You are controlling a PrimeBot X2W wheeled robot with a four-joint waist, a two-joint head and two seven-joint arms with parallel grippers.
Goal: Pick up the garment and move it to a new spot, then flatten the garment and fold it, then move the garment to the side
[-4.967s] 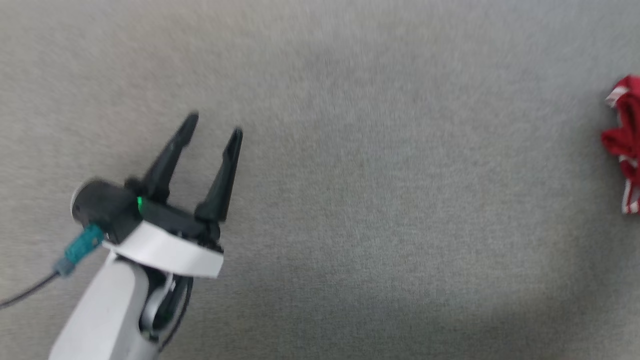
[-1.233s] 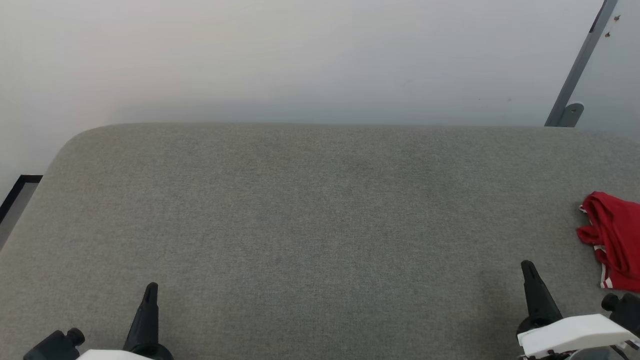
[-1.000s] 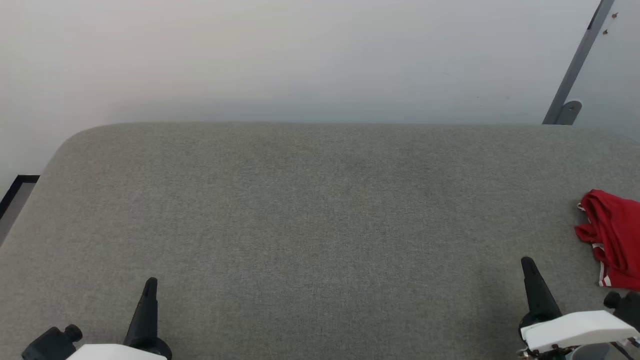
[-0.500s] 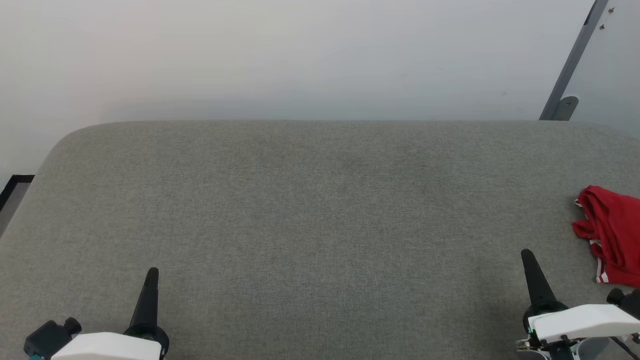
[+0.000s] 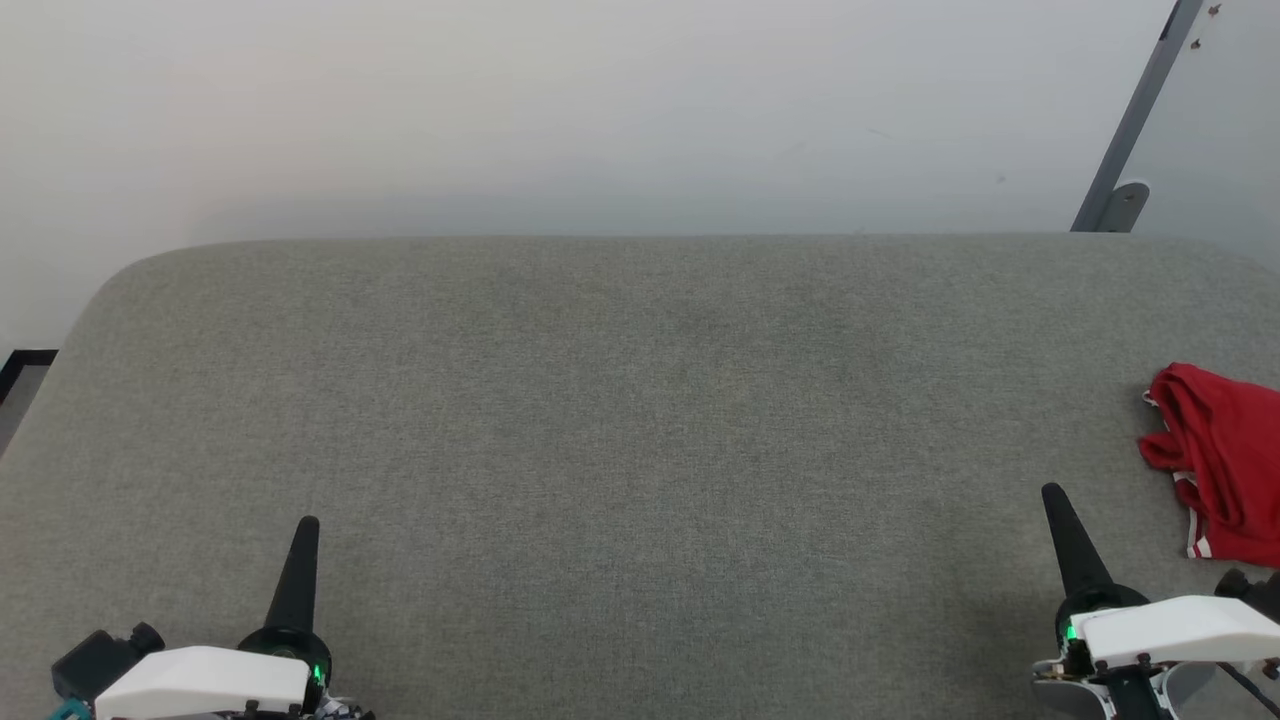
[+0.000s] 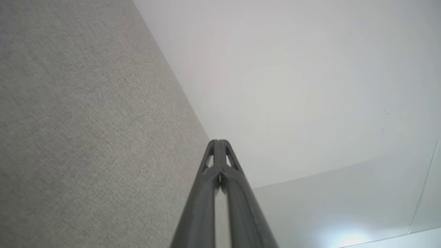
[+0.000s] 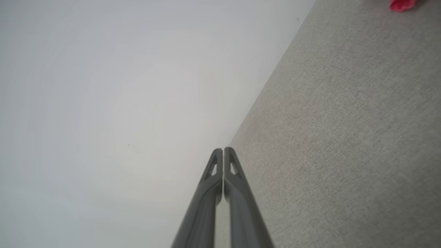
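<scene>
The garment [image 5: 1220,460], a crumpled red shirt with a strip of white-and-red trim, lies at the far right edge of the grey fabric surface [image 5: 640,420]; a sliver of the garment [image 7: 401,4] shows at the top right of the right wrist view. My right gripper [image 5: 1058,505] stands at the lower right, left of the garment and apart from it, fingers pressed together and holding nothing. At the lower left, far from the garment, my left gripper [image 5: 305,535] is likewise shut and holds nothing. Both wrist views show closed fingertips: left gripper [image 6: 218,142], right gripper [image 7: 223,150].
A pale wall [image 5: 600,110] rises behind the surface's far edge. A grey metal post [image 5: 1125,130] leans at the upper right. The surface's left corner is rounded, with dark floor trim [image 5: 20,365] beyond it. Wide bare fabric lies between the two grippers.
The head camera has tilted, so the whole picture has shifted and both grippers show a little higher in it. The left gripper stood open five seconds ago and is shut now. The garment lies as before.
</scene>
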